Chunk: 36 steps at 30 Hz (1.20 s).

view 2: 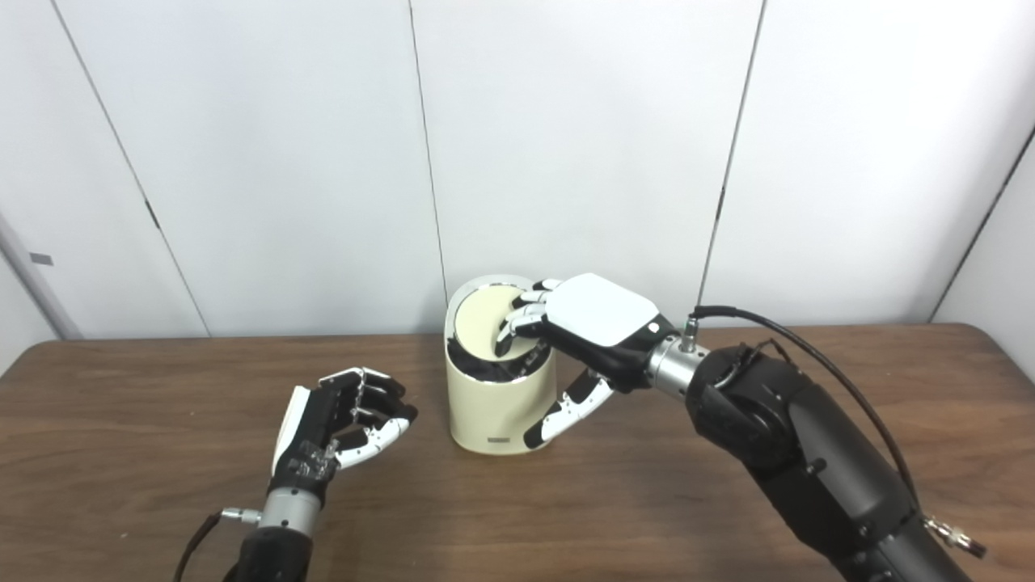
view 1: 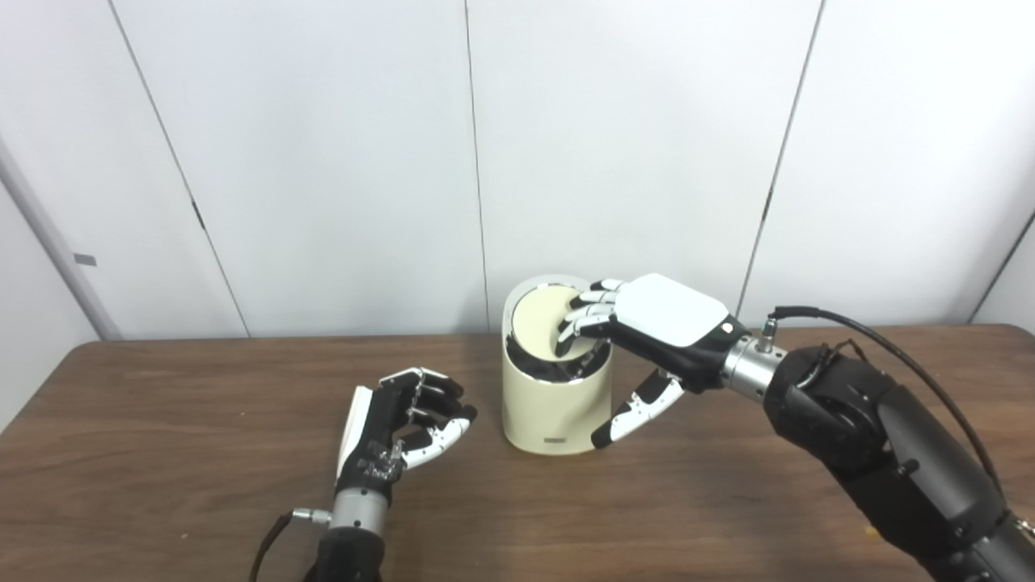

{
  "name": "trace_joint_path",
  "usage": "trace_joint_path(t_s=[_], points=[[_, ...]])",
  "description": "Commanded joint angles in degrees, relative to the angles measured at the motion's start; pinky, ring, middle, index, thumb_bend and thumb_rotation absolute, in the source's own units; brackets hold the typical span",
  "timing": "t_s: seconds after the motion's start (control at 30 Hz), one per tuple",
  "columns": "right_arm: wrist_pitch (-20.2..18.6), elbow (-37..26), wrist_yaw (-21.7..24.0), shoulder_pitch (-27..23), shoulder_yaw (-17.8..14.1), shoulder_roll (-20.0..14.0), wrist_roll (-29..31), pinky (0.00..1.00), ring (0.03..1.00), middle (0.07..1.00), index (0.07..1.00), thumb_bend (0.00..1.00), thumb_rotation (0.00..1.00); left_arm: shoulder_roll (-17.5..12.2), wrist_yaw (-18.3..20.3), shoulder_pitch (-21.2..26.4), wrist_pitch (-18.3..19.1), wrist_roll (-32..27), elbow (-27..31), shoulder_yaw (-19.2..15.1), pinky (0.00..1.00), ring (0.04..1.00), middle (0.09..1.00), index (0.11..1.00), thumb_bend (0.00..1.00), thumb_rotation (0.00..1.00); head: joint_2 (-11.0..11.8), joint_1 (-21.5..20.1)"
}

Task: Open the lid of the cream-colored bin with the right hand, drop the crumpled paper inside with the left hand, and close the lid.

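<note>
Left hand (view 1: 400, 424) nearest the front edge, palm turned inward, fingers curled loosely with gaps between them; nothing visible in its grasp. It sits at about 9 o'clock from the cream-colored bin (view 1: 556, 404), near but not touching. No crumpled paper seen anywhere in either view.

Bin stands upright on the wooden surface (view 1: 202, 453), toward the far edge, roughly mid-width. Lid (view 1: 540, 322) tilted, its round cream disc angled inside the dark rim.

Right hand (view 2: 582, 331) comes in from 3 o'clock, palm down over the bin top. Its fingers (view 1: 584, 315) rest on the lid at its right side; thumb (view 1: 639, 411) hangs down along the bin's right wall, spread well apart from the fingers. Hand not clamped around anything.

Open surface lies wide to the left and in front of the bin; far edge just behind it, white wall panels (view 1: 323, 162) beyond.
</note>
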State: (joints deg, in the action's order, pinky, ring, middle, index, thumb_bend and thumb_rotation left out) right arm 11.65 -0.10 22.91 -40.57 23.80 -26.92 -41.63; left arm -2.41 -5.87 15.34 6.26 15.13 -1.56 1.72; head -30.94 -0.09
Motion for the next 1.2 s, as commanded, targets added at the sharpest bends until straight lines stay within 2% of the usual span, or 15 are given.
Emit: trace_joint_path(t_s=[0.0,0.17,0.43,0.87,1.07,1.17], points=[[2.14,0.38,1.67,-0.03,1.0,-0.92,-0.23,0.96,0.913,0.79,0.699,0.72,0.59,-0.13,-0.16,2.4,-0.12,-0.01,2.52,-0.24,0.46,0.558,0.491,0.506,0.52,0.0,-0.16,-0.07],[2.44,0.51,1.4,0.38,1.15,-1.0,0.03,0.94,0.888,0.783,0.691,0.71,0.6,-0.22,0.01,2.17,-0.14,-0.23,2.9,-0.13,0.46,0.554,0.489,0.507,0.52,0.0,-0.34,-0.06],[4.3,0.8,0.45,0.47,2.79,-1.31,-3.3,0.94,0.894,0.756,0.698,0.71,0.56,-0.05,-0.12,2.02,0.3,-0.11,3.36,-0.05,0.46,0.558,0.494,0.501,0.52,0.0,-0.78,-0.06],[3.68,1.98,0.63,-0.72,5.13,-0.6,-6.6,0.93,0.874,0.719,0.691,0.72,0.51,0.04,-0.22,1.96,0.01,-0.11,2.97,0.18,0.45,0.552,0.492,0.504,0.52,0.0,-0.95,0.03],[2.69,1.63,0.47,-0.71,3.74,-0.85,-4.98,0.94,0.881,0.729,0.697,0.7,0.55,-0.16,-0.26,2.15,-0.72,-0.08,2.14,0.27,0.45,0.55,0.49,0.506,0.52,0.0,-0.68,0.09],[1.99,1.62,0.16,-0.72,2.07,-0.89,-2.77,0.95,0.886,0.731,0.695,0.7,0.55,-0.29,-0.16,2.25,-0.98,-0.3,1.88,0.2,0.45,0.55,0.49,0.506,0.52,0.0,-0.55,-0.02]])
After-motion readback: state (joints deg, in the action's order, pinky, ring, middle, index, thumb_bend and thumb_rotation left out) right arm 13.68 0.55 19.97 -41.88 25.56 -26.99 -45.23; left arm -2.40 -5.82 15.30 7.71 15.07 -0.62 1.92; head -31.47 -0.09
